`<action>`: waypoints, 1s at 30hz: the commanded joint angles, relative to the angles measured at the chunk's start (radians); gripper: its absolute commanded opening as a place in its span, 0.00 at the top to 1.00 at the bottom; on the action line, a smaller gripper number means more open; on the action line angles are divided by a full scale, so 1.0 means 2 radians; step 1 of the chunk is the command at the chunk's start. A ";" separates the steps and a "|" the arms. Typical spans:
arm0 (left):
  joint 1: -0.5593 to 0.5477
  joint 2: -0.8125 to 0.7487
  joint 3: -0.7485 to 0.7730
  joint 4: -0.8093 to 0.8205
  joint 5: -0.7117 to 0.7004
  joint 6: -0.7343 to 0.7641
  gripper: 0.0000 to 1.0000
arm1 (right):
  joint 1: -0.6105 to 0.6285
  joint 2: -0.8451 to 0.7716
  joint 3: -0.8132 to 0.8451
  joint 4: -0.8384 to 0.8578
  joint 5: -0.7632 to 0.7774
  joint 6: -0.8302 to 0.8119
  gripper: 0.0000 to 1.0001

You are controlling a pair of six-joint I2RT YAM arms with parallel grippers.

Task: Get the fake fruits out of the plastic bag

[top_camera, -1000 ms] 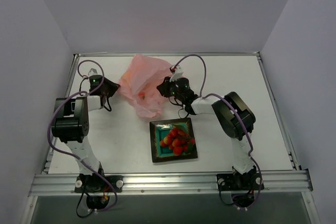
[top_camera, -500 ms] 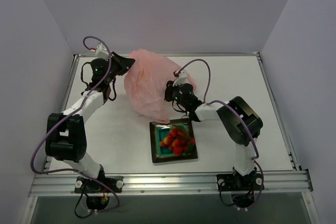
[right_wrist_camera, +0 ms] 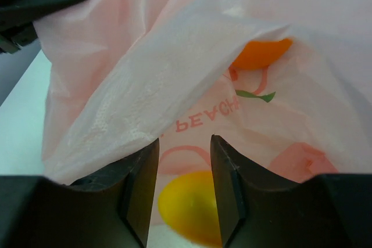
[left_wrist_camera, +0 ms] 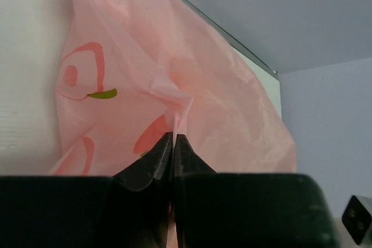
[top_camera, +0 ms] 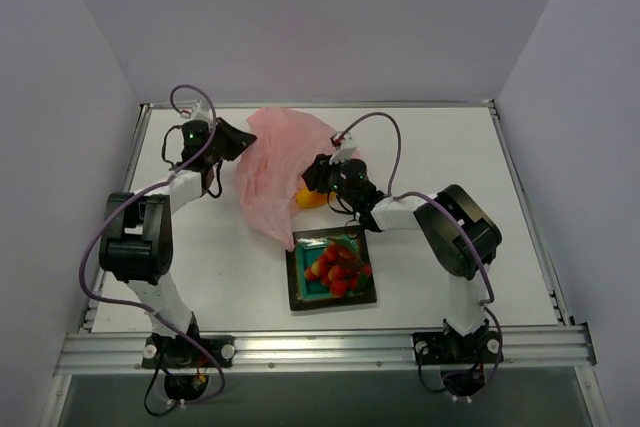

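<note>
You were roughly midway through the job. The red strawberry pieces (top_camera: 338,267) already sat piled in the teal dish (top_camera: 296,292) at the near side of the table (top_camera: 450,167), clear of the plastic bag (top_camera: 272,172), so that share looked done. The bag itself lay crumpled just beyond the dish, and its near edge came close to the dish's far rim. Your left gripper (left_wrist_camera: 174,137) had its jaws pressed fully together on a pinched fold of the pink film at the bag's left side, and it held that fold up off the table. Your right gripper (right_wrist_camera: 183,143) stood at the bag's right side with its fingers partly spread and nothing clamped between them, though a flap of film draped across the left finger. Just ahead of those fingers lay the yellow fruit (right_wrist_camera: 189,207), bare and glossy at the bag's mouth. You could not tell whether it rested on the film or on the table. Farther in, the orange fruit (right_wrist_camera: 261,53) showed half tucked under a sheet of the bag, so it was not yet out. By my reading, two fruits were left for you to bring out, the yellow one nearest and easiest.
</note>
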State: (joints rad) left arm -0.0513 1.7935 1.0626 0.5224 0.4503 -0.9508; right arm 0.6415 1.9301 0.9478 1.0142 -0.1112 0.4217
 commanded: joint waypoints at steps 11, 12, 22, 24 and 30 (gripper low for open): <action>-0.007 -0.032 0.060 -0.134 -0.085 0.077 0.15 | 0.001 -0.023 0.032 -0.077 0.054 -0.021 0.47; -0.007 -0.051 0.043 -0.147 -0.093 0.077 0.04 | 0.001 -0.023 0.035 -0.087 0.054 -0.021 0.48; -0.131 -0.278 -0.006 -0.332 -0.313 0.174 0.06 | -0.001 -0.110 0.107 -0.383 0.003 -0.136 0.25; -0.176 -0.310 -0.029 -0.361 -0.357 0.181 0.06 | -0.004 -0.134 0.085 -0.387 -0.015 -0.139 0.25; -0.214 -0.349 -0.077 -0.412 -0.328 0.167 0.09 | -0.014 -0.105 0.085 -0.437 -0.065 -0.175 0.26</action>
State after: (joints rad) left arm -0.4591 1.0809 0.9482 -0.1585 -0.1631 -0.6315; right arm 0.6231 1.6741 1.1084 0.2825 -0.1814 0.1390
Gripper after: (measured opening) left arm 0.921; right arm 0.742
